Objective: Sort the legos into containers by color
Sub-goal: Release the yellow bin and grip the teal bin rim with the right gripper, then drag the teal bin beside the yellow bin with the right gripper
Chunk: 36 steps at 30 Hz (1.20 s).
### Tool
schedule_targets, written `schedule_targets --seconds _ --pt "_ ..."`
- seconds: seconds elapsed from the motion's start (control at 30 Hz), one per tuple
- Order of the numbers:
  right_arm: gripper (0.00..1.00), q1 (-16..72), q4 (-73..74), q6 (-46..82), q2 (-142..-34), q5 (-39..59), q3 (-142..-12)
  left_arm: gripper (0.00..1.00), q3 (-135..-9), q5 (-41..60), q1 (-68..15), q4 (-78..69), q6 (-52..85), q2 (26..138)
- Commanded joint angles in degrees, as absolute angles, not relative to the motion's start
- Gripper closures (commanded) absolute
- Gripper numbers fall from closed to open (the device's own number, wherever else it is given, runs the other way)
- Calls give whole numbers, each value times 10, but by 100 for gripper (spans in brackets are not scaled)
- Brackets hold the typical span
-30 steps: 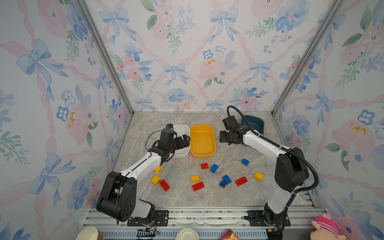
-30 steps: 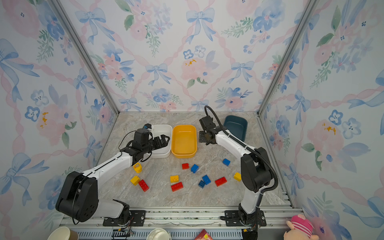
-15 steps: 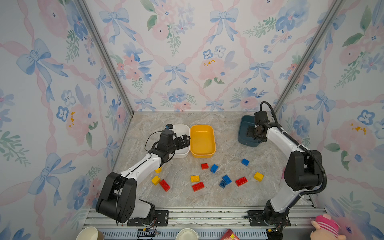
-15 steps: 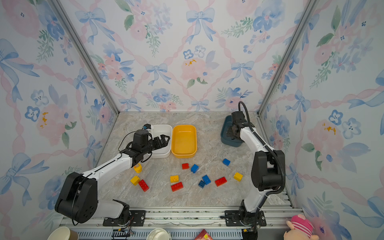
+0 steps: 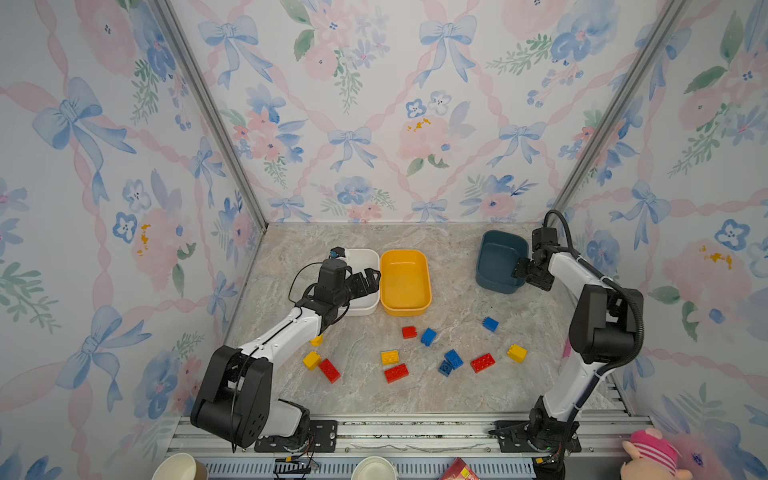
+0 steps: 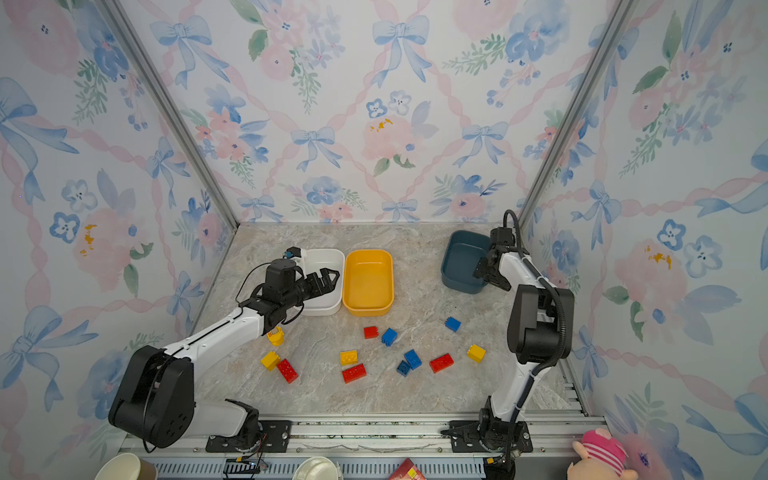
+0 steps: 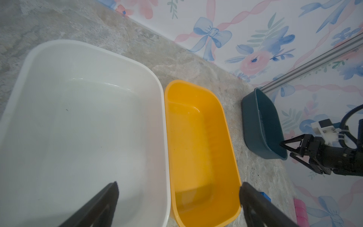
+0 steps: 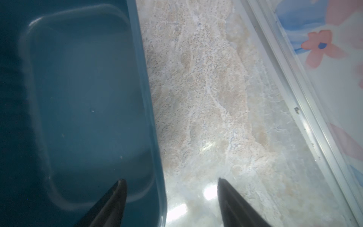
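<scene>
**So, nothing sorted yet**

We see the left gripper (image 7: 178,184) spread wide above the white tub (image 5: 365,255), gripping nothing. The right gripper (image 8: 170,179) straddles the teal tub's (image 5: 496,266) rim, jaws apart, empty too. The legos (image 5: 396,372) sit loose on the table (image 5: 457,386).

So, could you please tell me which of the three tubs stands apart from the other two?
The dark teal-blue tub, far right; the right gripper straddles its rim. The white tub and yellow-orange tub sit side by side.
</scene>
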<state>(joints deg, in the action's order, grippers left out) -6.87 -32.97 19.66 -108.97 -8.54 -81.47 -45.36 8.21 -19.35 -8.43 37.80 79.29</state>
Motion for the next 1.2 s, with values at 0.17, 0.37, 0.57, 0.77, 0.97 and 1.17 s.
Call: schedule_targets --seconds 0.17,0.37,0.57,0.77,0.97,1.17 --pt "41 -79 -323 174 -1145 -65 -873 2 -448 87 -189 -94 390 784" --pt "65 -79 -319 178 -1157 -57 -882 2 -445 85 -189 -95 391 780" --pt "85 -75 -317 177 -1144 -51 -866 2 -442 87 -189 -99 394 778" --pt "98 -58 -303 164 -1110 -31 -817 2 -435 86 -189 -102 394 772" --pt "100 -22 -304 142 -1081 -33 -774 2 -426 89 -189 -107 394 766" --pt "100 20 -313 117 -1043 -33 -744 2 -424 91 -189 -107 391 762"
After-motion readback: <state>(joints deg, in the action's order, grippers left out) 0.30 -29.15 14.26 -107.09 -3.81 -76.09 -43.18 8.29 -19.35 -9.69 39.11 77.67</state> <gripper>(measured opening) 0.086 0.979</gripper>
